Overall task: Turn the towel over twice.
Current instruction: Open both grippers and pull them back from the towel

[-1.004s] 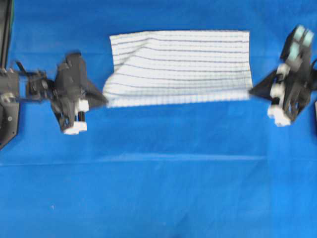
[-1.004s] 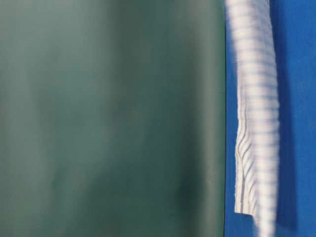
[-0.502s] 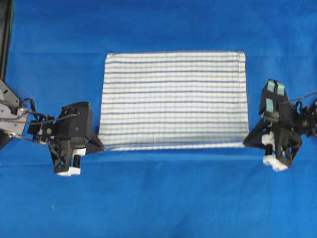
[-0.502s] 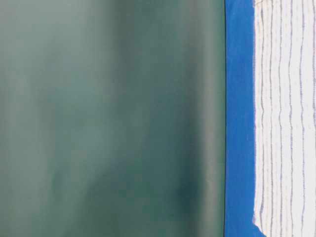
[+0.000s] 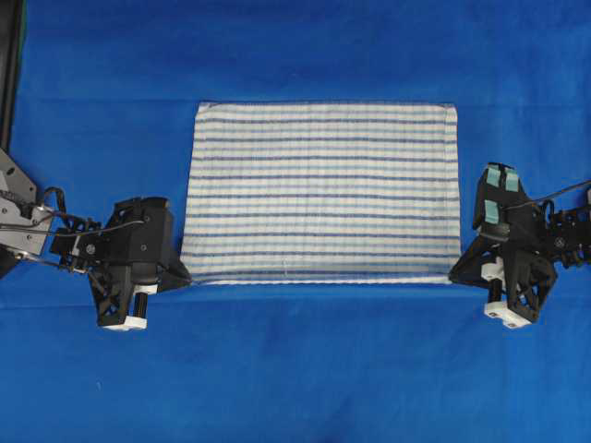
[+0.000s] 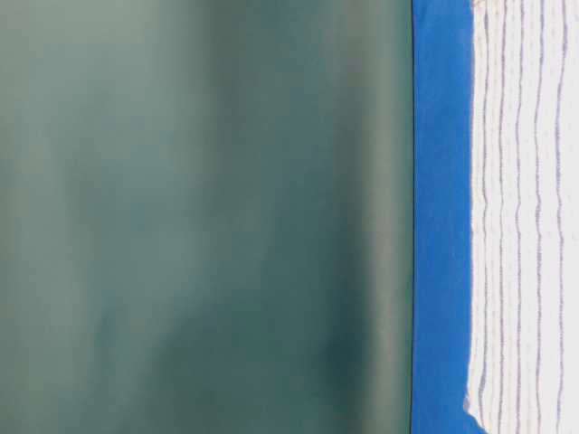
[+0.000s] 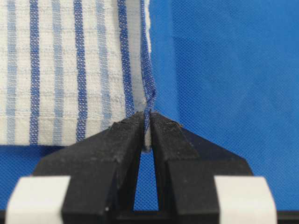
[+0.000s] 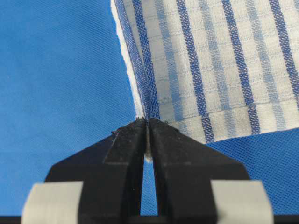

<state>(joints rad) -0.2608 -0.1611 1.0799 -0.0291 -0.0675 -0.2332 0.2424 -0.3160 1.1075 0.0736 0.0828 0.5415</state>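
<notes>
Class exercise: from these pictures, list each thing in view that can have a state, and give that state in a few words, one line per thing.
towel: spread flat on the table, its two near corners pinched.
left gripper: shut on the towel's near left corner.
right gripper: shut on the towel's near right corner.
blue table covering: lying smooth under the towel.
</notes>
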